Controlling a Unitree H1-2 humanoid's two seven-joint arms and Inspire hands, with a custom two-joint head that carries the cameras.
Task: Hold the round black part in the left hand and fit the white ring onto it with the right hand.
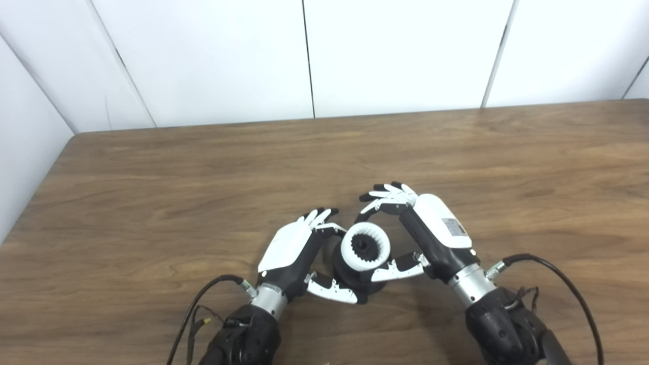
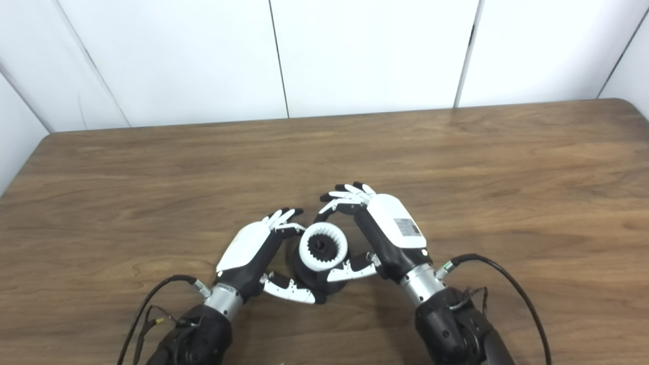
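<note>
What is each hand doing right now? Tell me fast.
Left hand: shut on the black part, gripping its side.
Right hand: shut on the white ring, which sits on top of the black part.

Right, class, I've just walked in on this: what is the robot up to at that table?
It is joining two parts. The left robot hand cups a round black part on the wooden table. The right robot hand is closed around a white ring with inner teeth, which sits on top of the black part. Whether the ring is fully seated cannot be told.
</note>
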